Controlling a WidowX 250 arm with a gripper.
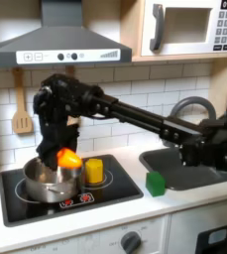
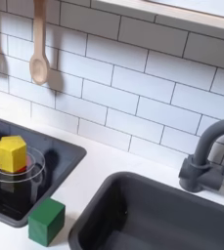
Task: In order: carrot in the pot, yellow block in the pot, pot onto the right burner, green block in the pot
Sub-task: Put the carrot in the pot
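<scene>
Starting nearest me in the first exterior view, the green block sits on the white counter just off the stovetop's corner, untouched. Behind it on the stove, the yellow block stands on a burner, close beside the pot. Over the pot hangs the gripper, its fingers pinched on the carrot, which sits just above the rim, not yet dropped in.

I judge the carrot light, hard plastic and a bit slick, tapered, so a grip across its thicker middle seems safest. Both blocks look light and rigid; the yellow one's ridges should give the pads some bite if I take it across its sides. The steel pot is the heavier, slippery piece; I'd grip its rim wall.

The second exterior view gives me the yellow block and green block close up, the sink, the faucet and wooden spoons on the tiled wall. The first exterior view adds the arm, range hood and microwave.
</scene>
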